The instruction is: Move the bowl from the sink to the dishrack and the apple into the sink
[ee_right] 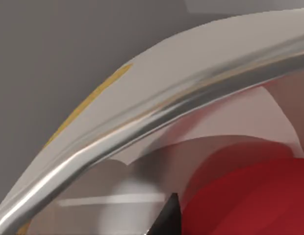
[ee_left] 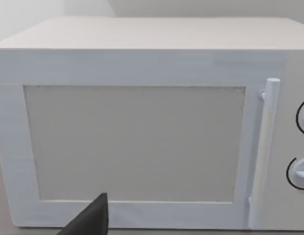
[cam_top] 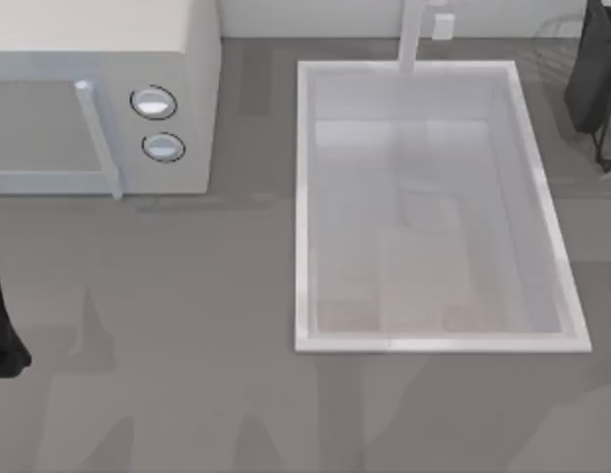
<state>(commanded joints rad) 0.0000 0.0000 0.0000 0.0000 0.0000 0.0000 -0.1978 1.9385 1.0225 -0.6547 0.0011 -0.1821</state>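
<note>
White sink [cam_top: 304, 197] holds nothing | red apple [ee_right: 250, 200] by right pincer's fingertip [ee_right: 167, 215]

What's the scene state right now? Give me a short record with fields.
sink: white basin, nothing visible inside, top view
microwave: left of the sink, door shut
dishrack: top right corner, partly in view
apple: red, close before the right wrist camera, beside a curved glossy rim
left arm: parked at the table's left edge, facing the microwave
</note>
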